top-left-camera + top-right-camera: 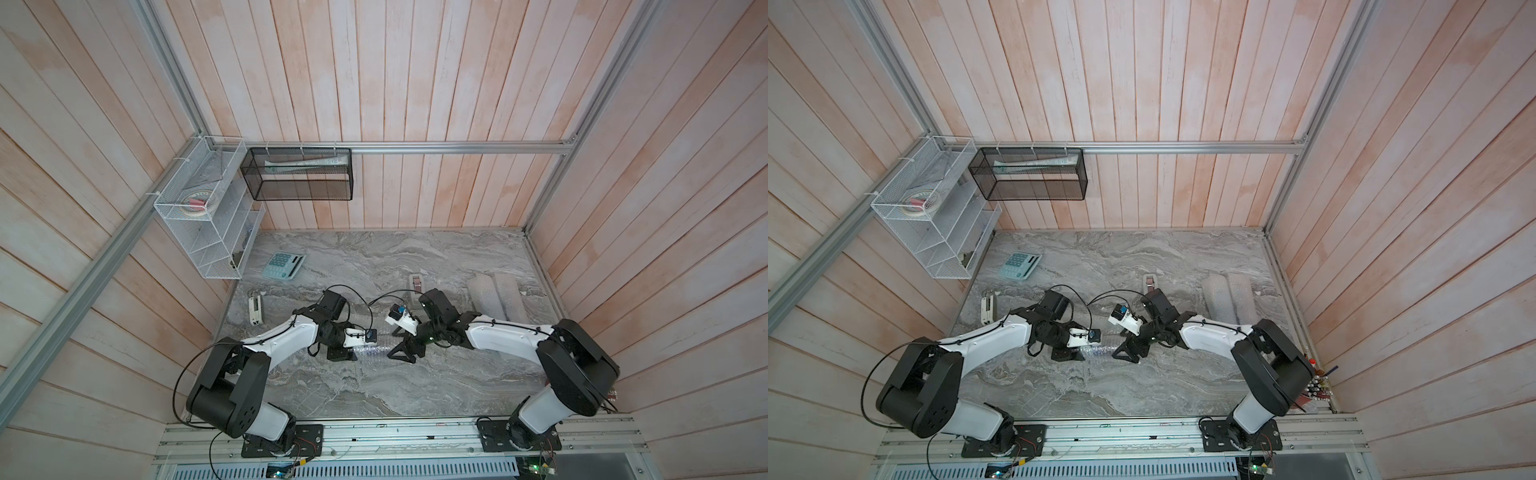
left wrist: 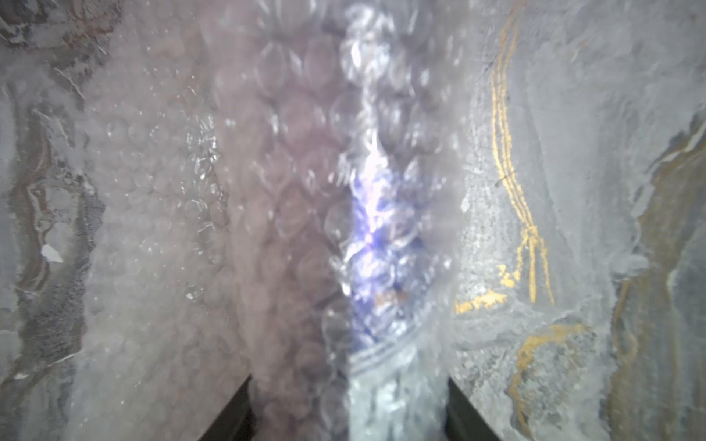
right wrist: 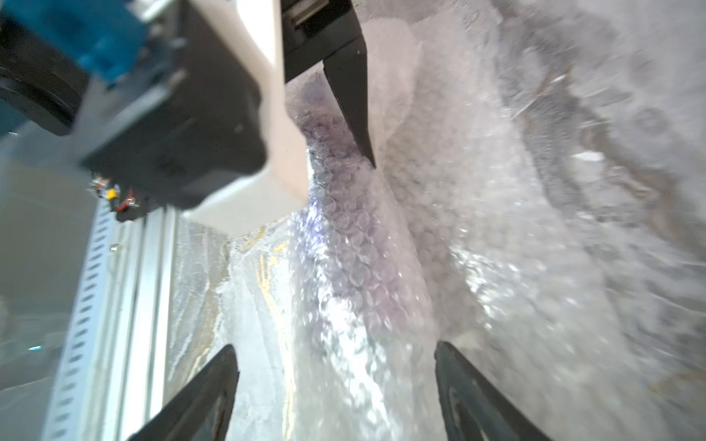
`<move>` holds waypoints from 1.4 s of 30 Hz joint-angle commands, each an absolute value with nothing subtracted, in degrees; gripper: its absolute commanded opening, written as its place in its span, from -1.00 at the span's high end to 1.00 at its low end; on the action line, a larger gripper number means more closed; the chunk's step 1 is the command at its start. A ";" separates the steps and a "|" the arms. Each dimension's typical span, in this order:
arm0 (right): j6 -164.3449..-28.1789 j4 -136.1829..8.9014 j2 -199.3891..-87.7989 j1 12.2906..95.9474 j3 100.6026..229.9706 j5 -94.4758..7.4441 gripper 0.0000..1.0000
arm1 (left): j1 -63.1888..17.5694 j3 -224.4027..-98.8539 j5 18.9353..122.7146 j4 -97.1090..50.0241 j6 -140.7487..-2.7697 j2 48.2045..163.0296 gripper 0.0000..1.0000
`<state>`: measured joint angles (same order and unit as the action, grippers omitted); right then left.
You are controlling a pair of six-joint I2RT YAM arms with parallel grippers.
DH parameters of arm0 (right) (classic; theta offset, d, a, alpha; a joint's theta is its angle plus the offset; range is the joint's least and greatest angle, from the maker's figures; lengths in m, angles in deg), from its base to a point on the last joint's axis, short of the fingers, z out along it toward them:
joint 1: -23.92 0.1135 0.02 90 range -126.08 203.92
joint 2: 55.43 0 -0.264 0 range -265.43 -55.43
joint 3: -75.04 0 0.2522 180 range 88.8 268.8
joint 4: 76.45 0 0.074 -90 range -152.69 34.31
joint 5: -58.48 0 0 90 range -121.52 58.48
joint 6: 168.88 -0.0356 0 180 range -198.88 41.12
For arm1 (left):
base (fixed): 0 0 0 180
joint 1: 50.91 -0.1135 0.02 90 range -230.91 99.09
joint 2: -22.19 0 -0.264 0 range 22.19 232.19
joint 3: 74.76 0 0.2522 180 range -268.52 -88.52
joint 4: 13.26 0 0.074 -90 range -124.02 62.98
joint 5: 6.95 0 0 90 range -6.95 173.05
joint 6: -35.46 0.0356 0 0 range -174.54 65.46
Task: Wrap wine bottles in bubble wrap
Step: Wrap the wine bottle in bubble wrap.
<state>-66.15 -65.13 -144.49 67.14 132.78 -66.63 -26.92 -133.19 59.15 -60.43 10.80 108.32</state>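
The bubble wrap [image 2: 290, 191] is clear, translucent plastic, its bubbled skin glossy with bright glints; through it the wine bottle [image 2: 382, 244] shows blurred, blue-tinted and shiny, with a ribbed clear neck; the table [image 1: 374, 386] looks like smooth grey veined stone with a soft sheen and thin gold veins; the walls [image 1: 415, 83] are pale, matt wood planks; the frame rail [image 1: 415, 147] is brushed silvery metal; the arms [image 1: 286, 336] wear glossy white plastic shells over matt black housings; the black basket [image 1: 299, 191] is fine metal mesh; the white basket [image 1: 195, 232] is coated wire.
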 commanded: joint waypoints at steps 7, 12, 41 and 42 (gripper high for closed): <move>-54.03 -89.54 -133.34 74.55 119.59 -47.69 -0.67 | -27.56 -142.95 50.01 -75.24 10.06 118.42 -0.12; -45.37 -88.16 -138.64 81.82 121.54 -44.31 -0.67 | -27.57 -143.70 49.97 -75.99 9.73 120.20 -0.17; -39.49 -79.06 -153.11 87.43 128.70 -27.65 -0.12 | -27.99 -146.01 46.41 -74.71 5.96 112.71 -0.86; -41.01 -79.00 -152.29 86.57 128.57 -29.79 -0.11 | -28.08 -145.81 46.36 -74.06 5.57 111.04 -1.00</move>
